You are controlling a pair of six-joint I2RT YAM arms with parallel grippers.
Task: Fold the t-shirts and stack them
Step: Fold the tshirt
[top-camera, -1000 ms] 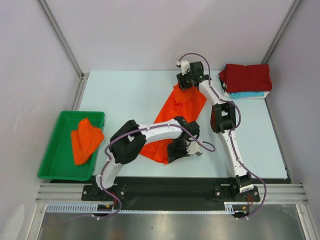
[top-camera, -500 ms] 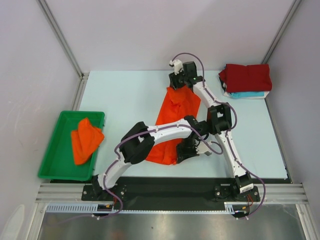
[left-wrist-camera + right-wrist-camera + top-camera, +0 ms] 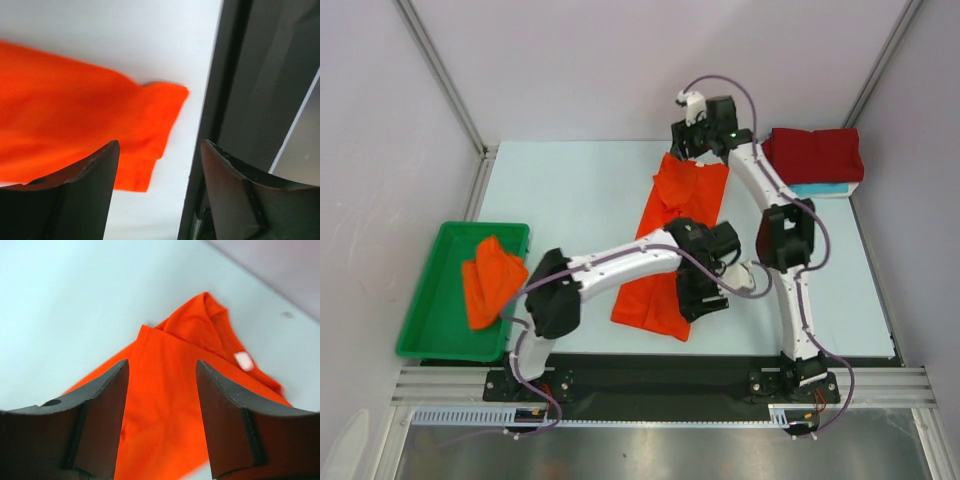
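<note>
Four t-shirts are in sight: two bright orange, one dark red, one light turquoise.

The flat orange t-shirt (image 3: 682,195) lies as a long, narrow band of soft cloth on the pale, smooth counter (image 3: 560,200). It runs from the far middle down toward the near edge, leaning slightly left. Its collar end, with a small white label (image 3: 243,360), is rumpled at the far end. The near end has a squared-off corner.

The crumpled orange t-shirt (image 3: 490,280) sits bunched in the single green plastic tray (image 3: 432,300), a shallow rectangle at the near left.

The dark red t-shirt (image 3: 812,155) is folded into a thick block at the far right corner. It rests on the turquoise t-shirt (image 3: 817,188), of which only a thin edge shows.

There are two claws, each with two dark, curved fingers. The left claw (image 3: 159,150) is over the band's near end, its fingers spread with nothing between them. The right claw (image 3: 161,367) is over the collar end, likewise parted and holding nothing.
</note>
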